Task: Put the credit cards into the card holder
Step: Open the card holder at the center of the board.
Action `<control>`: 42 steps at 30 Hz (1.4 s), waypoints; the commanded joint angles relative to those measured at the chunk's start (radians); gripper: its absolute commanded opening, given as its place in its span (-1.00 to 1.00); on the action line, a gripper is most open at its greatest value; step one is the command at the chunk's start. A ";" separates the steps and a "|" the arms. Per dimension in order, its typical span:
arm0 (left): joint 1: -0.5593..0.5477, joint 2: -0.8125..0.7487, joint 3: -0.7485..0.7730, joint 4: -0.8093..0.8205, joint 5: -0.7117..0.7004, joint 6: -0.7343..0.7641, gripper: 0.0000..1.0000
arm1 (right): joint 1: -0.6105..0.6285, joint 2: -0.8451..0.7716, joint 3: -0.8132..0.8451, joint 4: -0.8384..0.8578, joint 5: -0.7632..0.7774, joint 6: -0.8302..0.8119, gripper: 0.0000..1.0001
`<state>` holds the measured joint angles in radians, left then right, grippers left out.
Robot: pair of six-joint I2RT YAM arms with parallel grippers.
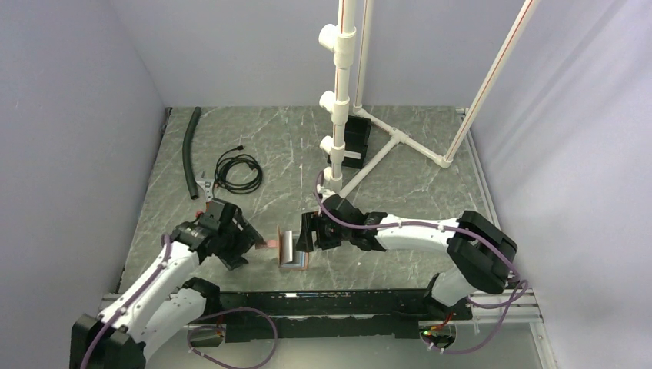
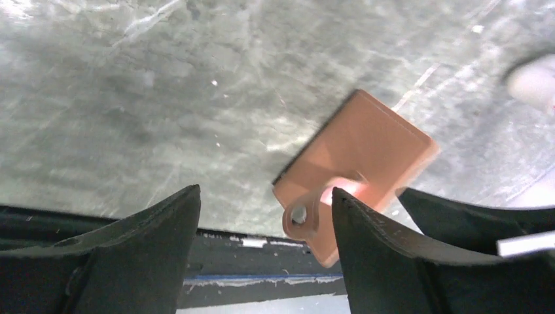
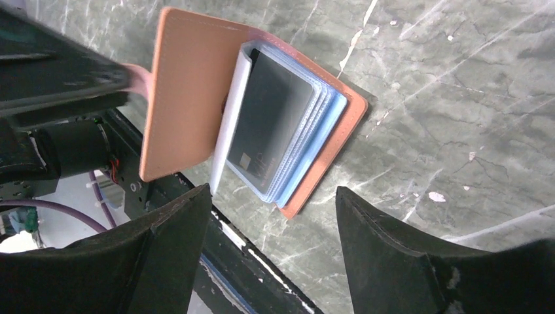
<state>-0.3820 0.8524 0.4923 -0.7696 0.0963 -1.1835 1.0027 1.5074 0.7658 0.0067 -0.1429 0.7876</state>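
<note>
The tan card holder (image 1: 291, 250) lies near the table's front edge, one cover raised upright. In the right wrist view the card holder (image 3: 186, 91) is open. Its glossy sleeves hold a dark credit card (image 3: 271, 127), with a light blue edge (image 3: 335, 114) beneath; I cannot tell whether that edge is a card or a sleeve. My right gripper (image 3: 271, 203) is open and empty just above the sleeves. In the left wrist view the raised cover's back (image 2: 366, 147) and the snap tab (image 2: 302, 219) show. My left gripper (image 2: 265, 216) is open, with the tab between its fingers close to the right one.
A black hose (image 1: 188, 154) and a coiled black cable (image 1: 238, 171) lie at the back left. A white pipe frame (image 1: 338, 100) with a black box (image 1: 356, 138) stands at the back middle. A black rail (image 1: 323, 304) runs along the near edge.
</note>
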 commanded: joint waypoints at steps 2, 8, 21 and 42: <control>0.003 -0.092 0.233 -0.280 -0.093 0.101 0.58 | -0.009 -0.021 0.028 -0.035 0.055 -0.004 0.44; -0.008 -0.092 0.272 0.095 0.345 0.245 0.30 | -0.067 -0.085 -0.090 0.028 0.011 0.036 0.16; -0.268 0.279 0.221 0.188 0.072 0.191 -0.54 | -0.122 -0.073 -0.193 0.264 -0.140 0.097 -0.05; -0.265 0.311 -0.030 0.167 -0.091 -0.034 -1.00 | -0.121 0.144 -0.131 0.384 -0.132 0.200 -0.04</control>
<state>-0.6449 1.1187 0.4892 -0.6109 0.0608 -1.1473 0.8852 1.6348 0.6037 0.3378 -0.3141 0.9543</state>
